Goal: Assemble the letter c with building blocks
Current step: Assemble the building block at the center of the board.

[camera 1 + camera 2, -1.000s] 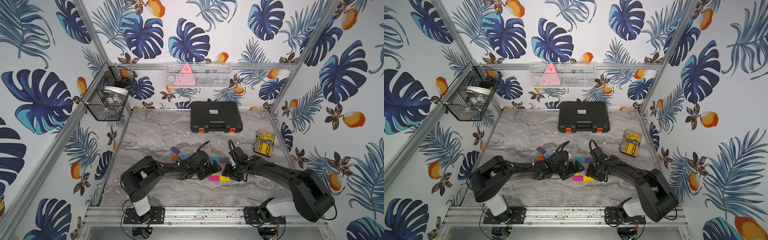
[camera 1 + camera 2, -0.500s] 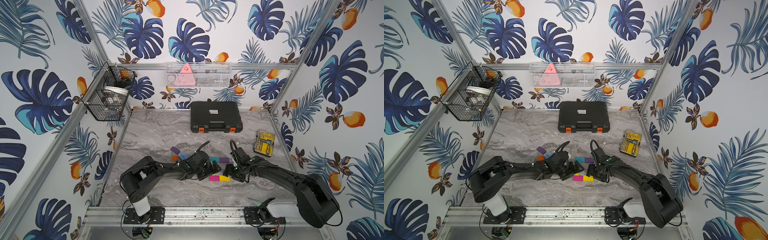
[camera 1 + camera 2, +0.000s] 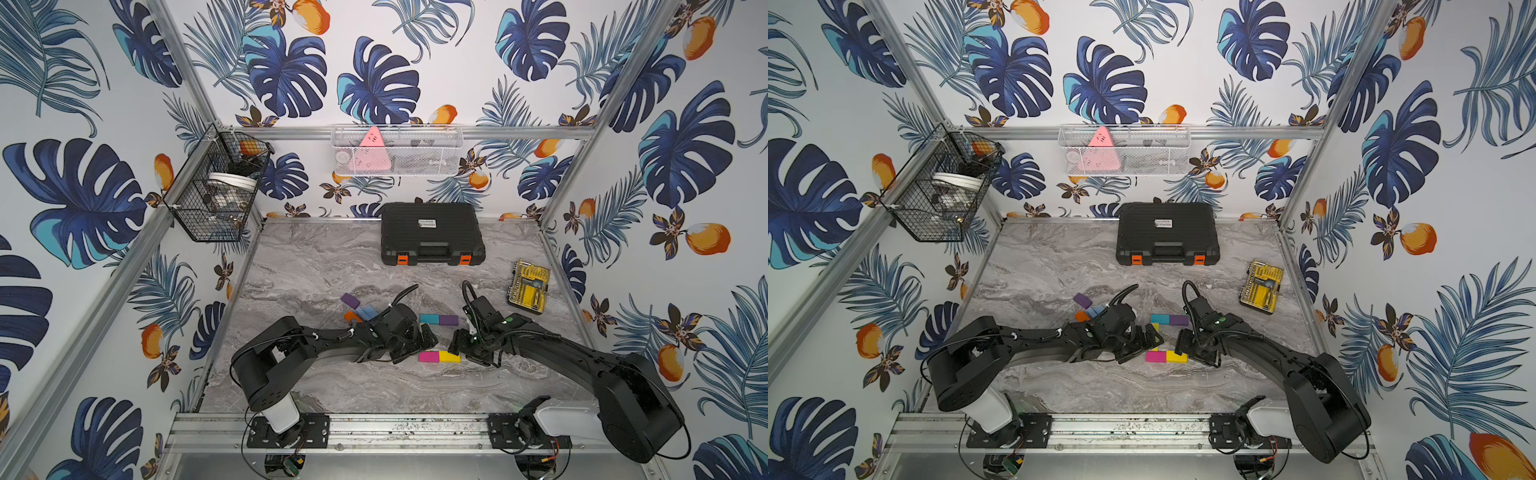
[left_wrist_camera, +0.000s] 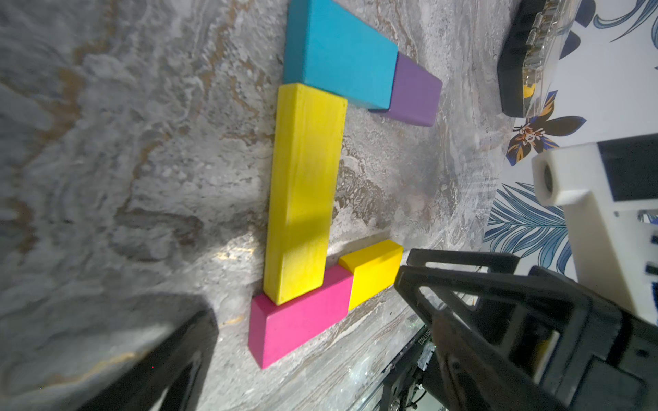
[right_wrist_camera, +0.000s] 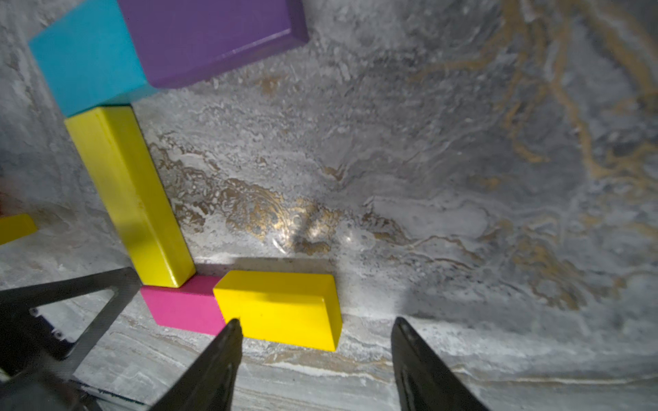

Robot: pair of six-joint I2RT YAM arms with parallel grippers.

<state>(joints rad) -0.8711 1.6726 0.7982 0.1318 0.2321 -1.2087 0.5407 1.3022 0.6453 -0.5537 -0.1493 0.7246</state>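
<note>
**Squared C Laid Out on the Surface, Both Hands Empty**

Five building blocks are seen lying flat on the marbled surface [image 3: 316, 257], near its front middle. They are set edge to edge in the outline of a squared C. The far arm of the letter is made of a teal block [image 4: 338, 49] with a purple block [image 4: 414, 90] butted against its end. The spine is formed by a long yellow block [image 4: 302, 192], met at one end by the teal block and at the other by a magenta block [image 4: 302, 316]. The near arm is completed by a short yellow block [image 4: 374, 274], pressed end to end against the magenta one. The open side of the letter is turned toward the right arm.

The left hand [image 3: 428, 338] is held low on the closed side of the letter, beside the spine. Its jaws are spread wide and nothing is gripped between them. The right hand [image 5: 315, 325] is found at the end of the near arm, its jaws parted partway. One fingertip [image 5: 228, 341] is seen over the seam between magenta and short yellow, and the other stands clear of the block's outer end. The block is not clamped. Whether the first fingertip touches it cannot be told.

A spare purple block [image 3: 350, 300], a light blue block [image 3: 368, 312] and an orange block [image 3: 352, 316] are clustered behind the left hand, apart from the letter. A black tool case [image 3: 432, 233] is placed at the back of the surface. A yellow-and-black drill-bit case [image 3: 528, 286] lies near the right edge.
</note>
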